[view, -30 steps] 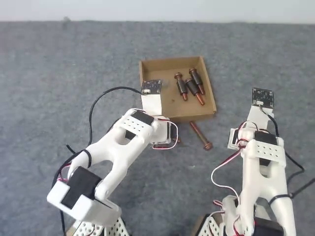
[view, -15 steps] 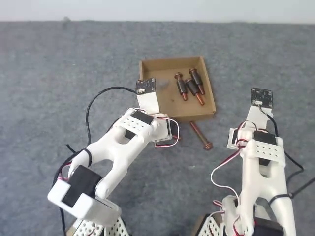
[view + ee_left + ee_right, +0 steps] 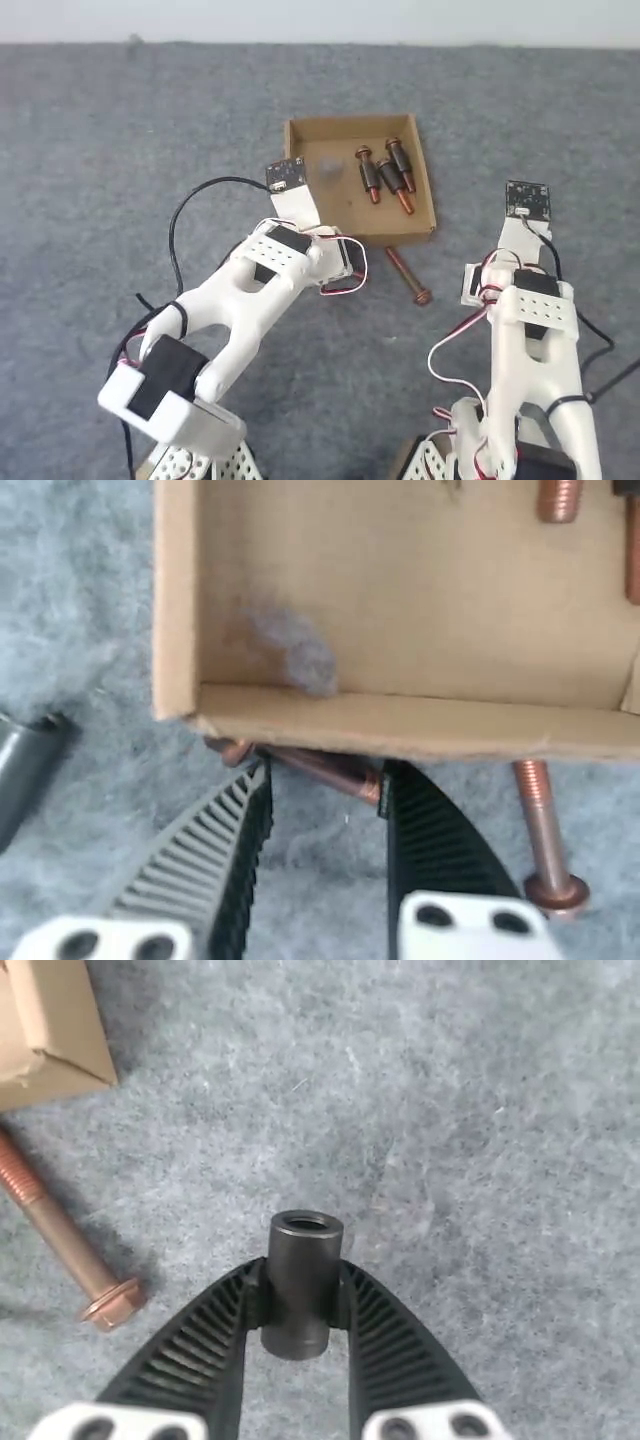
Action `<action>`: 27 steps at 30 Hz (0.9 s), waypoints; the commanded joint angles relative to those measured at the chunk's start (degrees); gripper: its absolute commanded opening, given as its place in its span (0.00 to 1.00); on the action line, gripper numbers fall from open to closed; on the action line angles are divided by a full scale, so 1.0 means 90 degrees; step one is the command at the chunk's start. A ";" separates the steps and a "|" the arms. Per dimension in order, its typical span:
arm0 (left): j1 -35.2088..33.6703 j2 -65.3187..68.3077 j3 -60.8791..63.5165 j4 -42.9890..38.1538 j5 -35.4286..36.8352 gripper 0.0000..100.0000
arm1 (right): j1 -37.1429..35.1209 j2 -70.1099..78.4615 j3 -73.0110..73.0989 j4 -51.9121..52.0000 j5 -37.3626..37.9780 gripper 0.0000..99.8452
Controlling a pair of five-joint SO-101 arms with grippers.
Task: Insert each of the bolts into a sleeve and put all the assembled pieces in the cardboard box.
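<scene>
Left hand (image 3: 322, 780) points down with fingers spread; right hand (image 3: 300, 1285) grips a sleeve (image 3: 303, 1245) upright.

The worktop (image 3: 110, 130) is mottled grey. The box (image 3: 345, 122) is plain brown. The bolt (image 3: 406, 275) is coppery and the sleeve (image 3: 300, 1255) is matt black. The left tool (image 3: 328, 780) and right tool (image 3: 300, 1278) are black and ribbed. The arms (image 3: 245, 305) are white.

The cardboard box (image 3: 400, 725) hides part of one bolt (image 3: 320, 768); the edge crops a sleeve (image 3: 25, 765)
</scene>
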 commanded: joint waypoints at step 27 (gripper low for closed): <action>-0.0264 -0.0020 -0.0259 0.0811 0.0459 0.01 | -0.0181 -0.0298 -0.0049 -0.0093 0.0098 0.01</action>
